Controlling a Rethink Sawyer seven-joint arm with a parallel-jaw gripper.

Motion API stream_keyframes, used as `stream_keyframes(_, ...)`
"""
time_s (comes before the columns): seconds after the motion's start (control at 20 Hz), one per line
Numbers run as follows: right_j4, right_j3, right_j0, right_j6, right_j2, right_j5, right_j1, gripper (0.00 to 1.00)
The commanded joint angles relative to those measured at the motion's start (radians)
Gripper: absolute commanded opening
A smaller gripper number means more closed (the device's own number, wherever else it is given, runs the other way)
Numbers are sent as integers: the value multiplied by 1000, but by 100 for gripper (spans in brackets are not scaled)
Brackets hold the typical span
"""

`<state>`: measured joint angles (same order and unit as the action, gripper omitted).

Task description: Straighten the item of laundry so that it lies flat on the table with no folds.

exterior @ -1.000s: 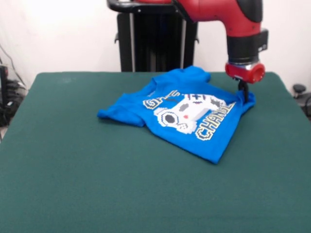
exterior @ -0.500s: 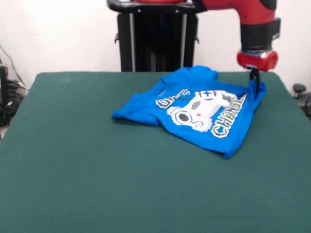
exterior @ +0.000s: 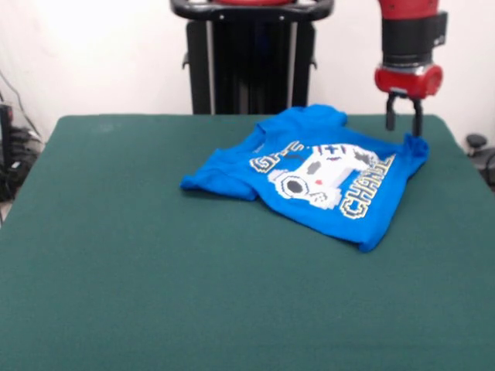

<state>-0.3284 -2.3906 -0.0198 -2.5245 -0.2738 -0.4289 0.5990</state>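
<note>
The item of laundry (exterior: 325,182), a bright blue T-shirt with a white-grey controller print and pixel lettering, lies rumpled on the right half of the green table (exterior: 155,270). Its left sleeve is bunched toward the table's middle and the neck end points to the far side. My gripper (exterior: 404,124) hangs open just above the shirt's right-hand corner, with nothing between its fingers. That corner stands up in a small peak right below the fingertips.
The shirt's right corner lies close to the table's right edge (exterior: 464,162). A black stand (exterior: 247,62) rises behind the far edge. Cables and a dark object (exterior: 11,147) sit off the table at the left.
The gripper dragged the shirt's corner to the right, shifting the whole shirt that way, then let go and rose above it, open.
</note>
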Motion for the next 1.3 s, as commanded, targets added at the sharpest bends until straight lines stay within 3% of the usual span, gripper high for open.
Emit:
stream_keyframes(0.05,-13,17,-46,-154,17,90,14,100)
stream_keyframes(0.4,4,25,-92,-63,92,152,89,100)
stream_keyframes(0.9,137,195,-201,75,201,156,26,100)
stream_keyframes(1.3,196,268,-175,86,287,171,-7,100)
